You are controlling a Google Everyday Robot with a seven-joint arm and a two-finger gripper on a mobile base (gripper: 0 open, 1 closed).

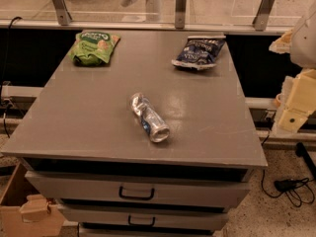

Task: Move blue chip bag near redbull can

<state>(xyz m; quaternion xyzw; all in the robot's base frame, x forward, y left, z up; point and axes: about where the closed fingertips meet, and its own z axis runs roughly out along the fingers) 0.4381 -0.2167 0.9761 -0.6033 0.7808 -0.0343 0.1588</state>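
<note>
Watching the camera view, I am seeing the crinkled navy blue chip bag (199,53) lying at the far right of the grey table (89,112). It is well apart from the dented silver-and-blue redbull can (149,117), which is lying on its side mid-table. The cream gripper (295,107) is waiting beyond the table's right edge, touching neither. It is open. The grey drawers (136,191) below are hiding their contents.

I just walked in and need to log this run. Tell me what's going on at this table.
Nothing is being handled right now. The robot's gripper hangs beyond the right edge of the table, touching nothing. The blue chip bag lies at the far right corner. The can lies on its side near the middle, well apart from the bag. A green snack bag sits at the far left corner. The chip bag has not yet been brought over to the can.
</note>
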